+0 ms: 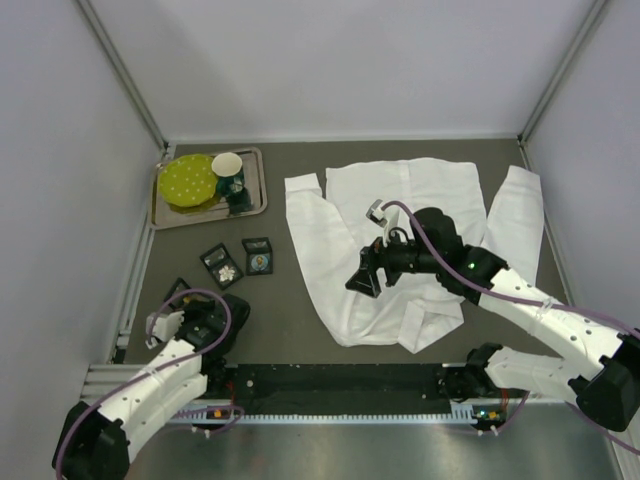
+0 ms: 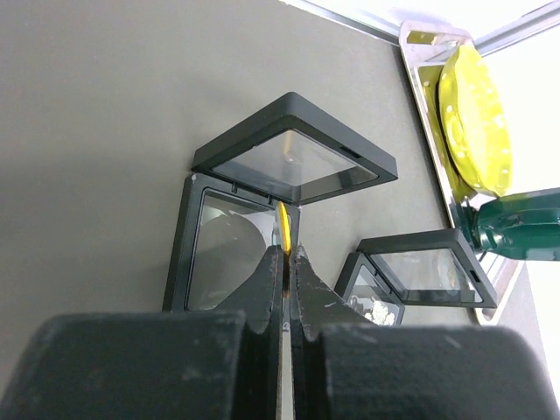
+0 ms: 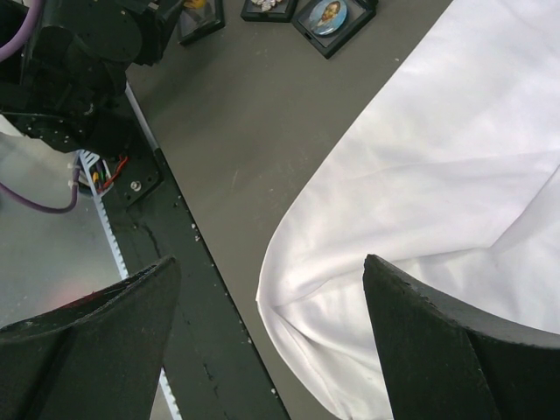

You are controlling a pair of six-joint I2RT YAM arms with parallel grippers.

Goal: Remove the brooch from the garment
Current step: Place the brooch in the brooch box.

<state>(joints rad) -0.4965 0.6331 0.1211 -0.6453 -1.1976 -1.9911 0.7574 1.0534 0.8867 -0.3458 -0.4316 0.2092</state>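
The garment, a white creased shirt, lies spread at the right of the table and fills the right of the right wrist view. My right gripper hangs above its lower left hem, open, with nothing between the fingers. At the near left my left gripper is shut on a thin yellow piece seen edge-on, the brooch. It holds it just above an open black display box with its clear lid raised.
A second open box holds a silvery piece. One more black box lies mid-left. A metal tray at the back left carries a yellow-green plate and a cup. A black rail runs along the near edge.
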